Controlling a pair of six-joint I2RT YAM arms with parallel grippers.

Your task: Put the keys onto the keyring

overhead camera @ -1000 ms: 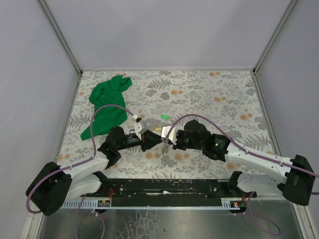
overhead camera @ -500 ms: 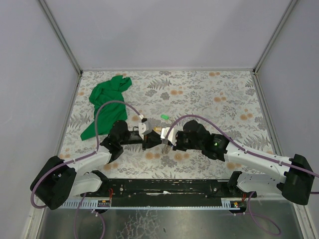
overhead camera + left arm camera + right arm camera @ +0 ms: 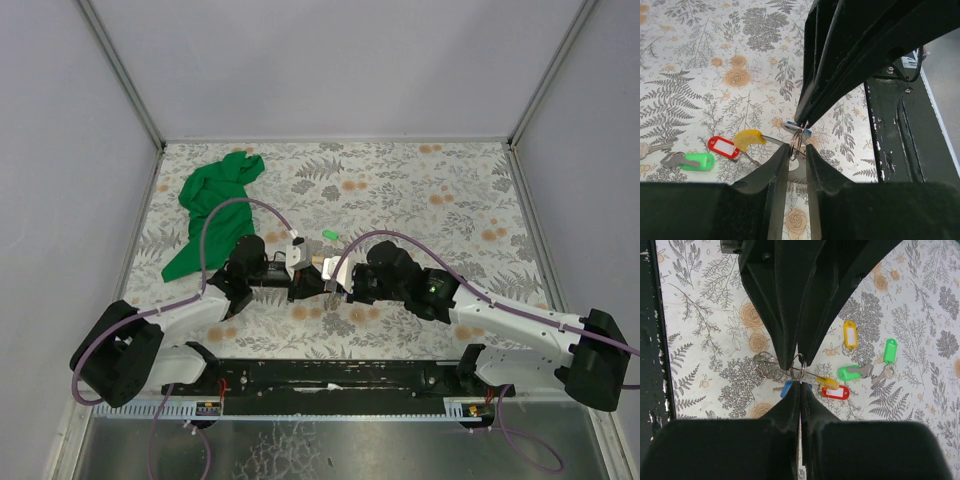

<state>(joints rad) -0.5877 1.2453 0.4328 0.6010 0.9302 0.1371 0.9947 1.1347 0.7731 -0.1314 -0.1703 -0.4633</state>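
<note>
Top external: left gripper and right gripper meet by the near edge of the table. Open surface lies far and right, green cloth far left.

Left wrist: narrow jaws pinch the keyring; keys lie just far of it.

Right wrist: fingers pressed together on the keyring.

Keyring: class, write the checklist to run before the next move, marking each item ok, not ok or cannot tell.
1. Right fingers shut: ok.
2. Left fingers gripping the keyring firmly: cannot tell.
3. Every key on the keyring: not ok; a yellow-tagged key and a green-tagged key lie loose on the table.
4. Green cloth well away from the fingers: ok.
</note>
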